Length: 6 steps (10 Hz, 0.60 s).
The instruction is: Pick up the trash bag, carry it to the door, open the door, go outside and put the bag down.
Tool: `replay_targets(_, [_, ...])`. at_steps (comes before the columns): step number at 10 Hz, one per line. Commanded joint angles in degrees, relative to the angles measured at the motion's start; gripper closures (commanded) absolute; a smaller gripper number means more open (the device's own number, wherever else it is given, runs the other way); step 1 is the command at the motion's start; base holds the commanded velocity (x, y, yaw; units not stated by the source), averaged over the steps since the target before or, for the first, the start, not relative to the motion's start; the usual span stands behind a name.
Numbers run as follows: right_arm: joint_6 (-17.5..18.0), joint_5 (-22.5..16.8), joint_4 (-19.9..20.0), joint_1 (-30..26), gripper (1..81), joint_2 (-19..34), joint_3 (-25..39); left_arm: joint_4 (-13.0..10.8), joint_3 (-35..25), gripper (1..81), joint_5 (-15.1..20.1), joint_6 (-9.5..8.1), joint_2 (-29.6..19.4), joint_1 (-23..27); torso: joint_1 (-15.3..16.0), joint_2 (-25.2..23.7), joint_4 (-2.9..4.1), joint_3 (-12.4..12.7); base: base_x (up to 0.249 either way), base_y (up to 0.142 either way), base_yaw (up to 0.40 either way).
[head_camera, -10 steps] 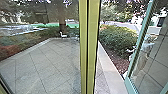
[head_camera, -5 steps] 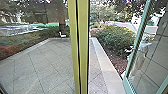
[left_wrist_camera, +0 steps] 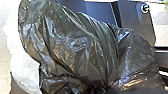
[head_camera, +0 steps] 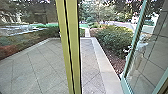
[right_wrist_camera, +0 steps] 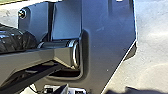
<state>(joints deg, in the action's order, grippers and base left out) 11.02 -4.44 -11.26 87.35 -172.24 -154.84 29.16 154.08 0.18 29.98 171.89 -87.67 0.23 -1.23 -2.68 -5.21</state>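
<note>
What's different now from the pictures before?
The tall yellow-green post has slid left across the head view and leans more, so more paving shows on its right. I can't be sure how much is the post swinging and how much the camera moving, or whether anything was grabbed or let go. The bush and teal frame stayed nearly in place.

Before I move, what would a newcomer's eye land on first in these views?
Probably the yellow-green uprights, standing side by side with a dark line between them, left of centre in the head view. Next, the shiny, crumpled dark trash bag looming large in the left wrist view. Then the leafy green shrub, outside between those uprights and the teal frame at the head view's right.
</note>
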Motion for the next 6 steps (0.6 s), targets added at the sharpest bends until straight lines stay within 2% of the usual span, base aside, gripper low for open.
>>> replay_targets(1, [0.05,-3.38,-0.43,-2.13,1.0,0.12,-0.10,-0.60,-0.27,81.1,4.30,0.35,-0.14,1.93,0.00,0.00,0.00,0.00,0.000,-0.113,0.000])
replay_targets(6, [-0.03,-3.30,-0.43,-1.95,1.0,0.03,-0.18,-0.51,-0.27,81.1,4.30,0.35,-0.05,1.76,0.00,0.00,0.00,0.00,0.000,-0.117,0.000])
